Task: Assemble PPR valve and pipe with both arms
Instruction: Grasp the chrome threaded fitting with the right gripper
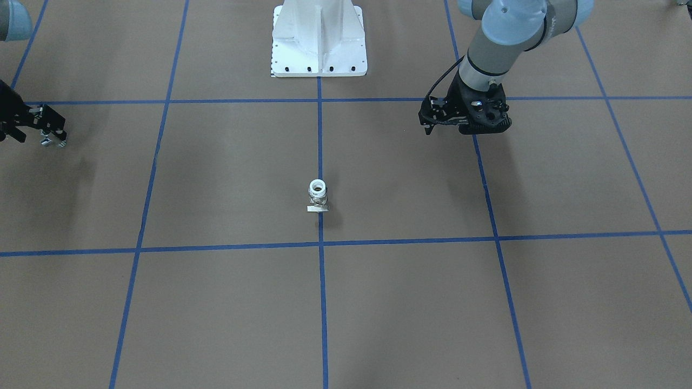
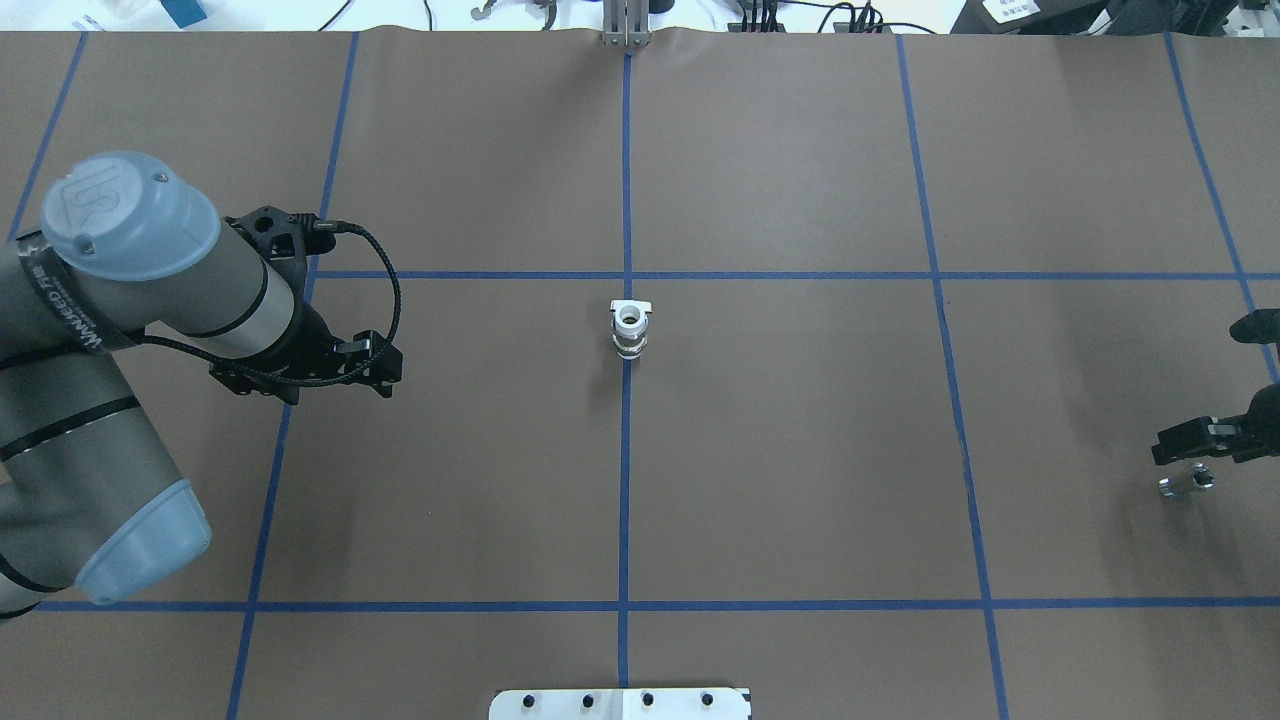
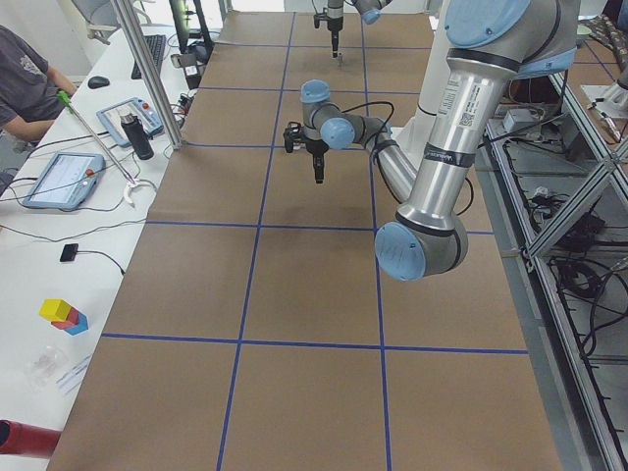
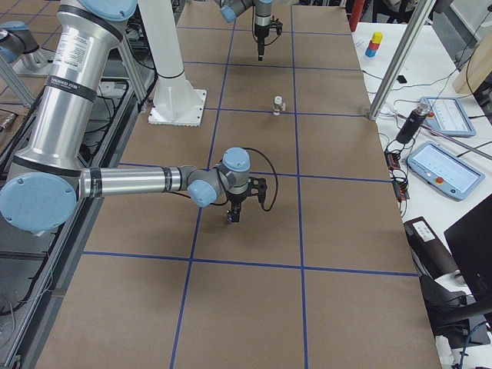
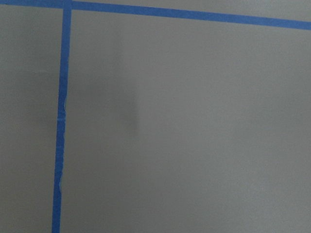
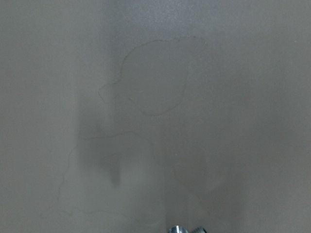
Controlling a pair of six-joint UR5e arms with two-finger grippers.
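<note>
The PPR valve (image 1: 318,195) stands upright on the middle blue line, white ring end up, pale tab handle at its base; it also shows in the overhead view (image 2: 630,330) and in the exterior right view (image 4: 277,104). My right gripper (image 2: 1195,462) is at the table's right edge, open over the small chrome pipe (image 2: 1187,482), which lies on the paper. The pipe shows at the left edge of the front view (image 1: 53,141) and at the bottom edge of the right wrist view (image 6: 187,229). My left gripper (image 2: 388,366) hangs open and empty, well to the left of the valve.
The robot's white bolted pedestal (image 1: 319,38) stands at the middle of the near table edge. Brown paper with blue tape lines (image 2: 626,500) covers the table. Tablets and an operator (image 3: 25,78) are along the far side.
</note>
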